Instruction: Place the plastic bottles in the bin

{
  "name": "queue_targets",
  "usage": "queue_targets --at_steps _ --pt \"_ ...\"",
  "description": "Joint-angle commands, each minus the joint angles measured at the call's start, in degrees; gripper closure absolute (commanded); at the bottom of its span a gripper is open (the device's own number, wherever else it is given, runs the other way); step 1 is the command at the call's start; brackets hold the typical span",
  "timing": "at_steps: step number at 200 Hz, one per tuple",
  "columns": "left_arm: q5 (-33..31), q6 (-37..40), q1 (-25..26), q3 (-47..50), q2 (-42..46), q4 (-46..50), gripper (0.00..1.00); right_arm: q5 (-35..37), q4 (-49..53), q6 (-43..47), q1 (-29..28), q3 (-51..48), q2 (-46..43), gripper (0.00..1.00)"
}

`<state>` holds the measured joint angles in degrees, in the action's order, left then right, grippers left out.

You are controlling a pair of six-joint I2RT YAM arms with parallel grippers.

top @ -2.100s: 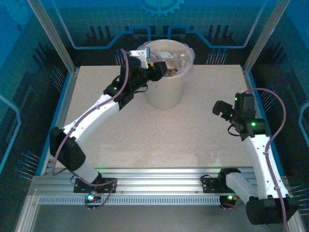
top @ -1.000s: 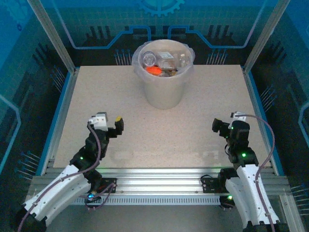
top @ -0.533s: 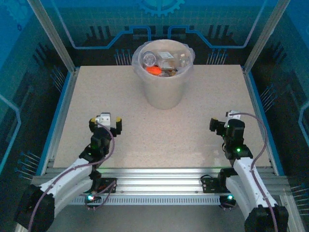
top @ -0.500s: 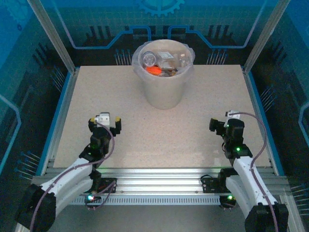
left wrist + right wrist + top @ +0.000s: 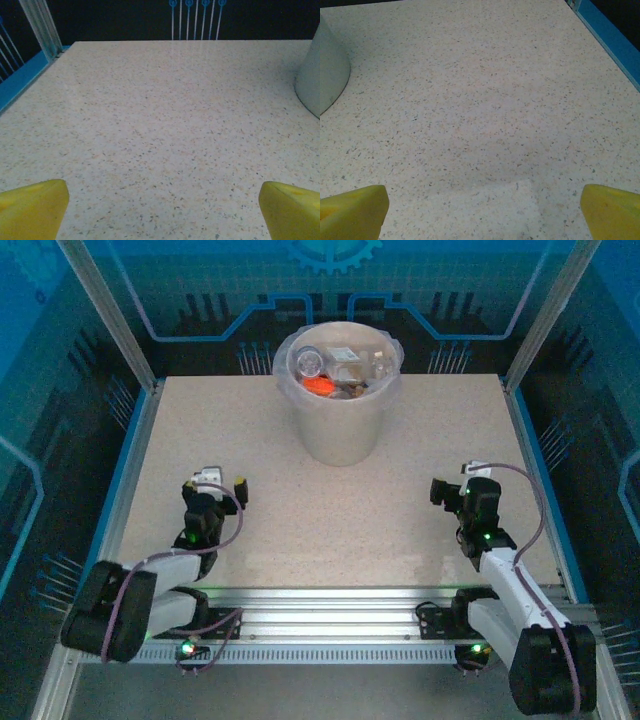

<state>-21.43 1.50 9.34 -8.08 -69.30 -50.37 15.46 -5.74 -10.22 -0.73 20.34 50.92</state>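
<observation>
Beige bin, bottles unchanged; L arm, R arm tucked back.

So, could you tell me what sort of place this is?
Probably a robotics lab work cell: the left arm and right arm bolted to an aluminium rail, with blue circuit-patterned panels fencing the speckled table.
</observation>
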Motion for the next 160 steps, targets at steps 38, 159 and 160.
queue_targets --at_steps 38,159,160 --pt "5.11 3.03 -1.42 -1.26 -11.33 -18.87 0.01 -0.66 -4.60 2.83 -0.76 1.89 1.67 0.00" --pt "30.33 -2.10 -13.02 -12.67 -19.68 -4.60 0.01 -4.13 -19.87 8.39 -1.04 0.18 10.29 0.00" --pt "30.36 -2.06 -13.07 -12.71 -19.66 -4.54 0.01 -4.17 -20.21 8.51 -1.08 0.12 10.36 0.00"
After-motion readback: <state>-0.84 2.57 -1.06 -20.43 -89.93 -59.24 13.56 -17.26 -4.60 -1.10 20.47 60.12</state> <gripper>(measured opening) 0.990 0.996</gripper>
